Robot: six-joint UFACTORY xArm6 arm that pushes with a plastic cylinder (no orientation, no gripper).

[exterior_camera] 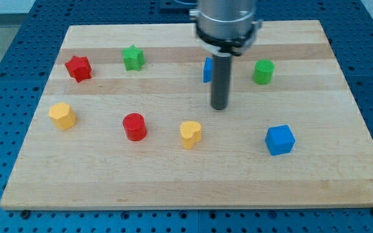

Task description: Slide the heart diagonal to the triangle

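- Tip (219, 107) down on the wooden board (342, 162), no jaws on this rod
- Just above-right of the yellow heart (190, 133), apart from it
- Blue triangle (207, 70) partly hidden behind the rod, above the heart
- Red cylinder (135, 126) left of the heart
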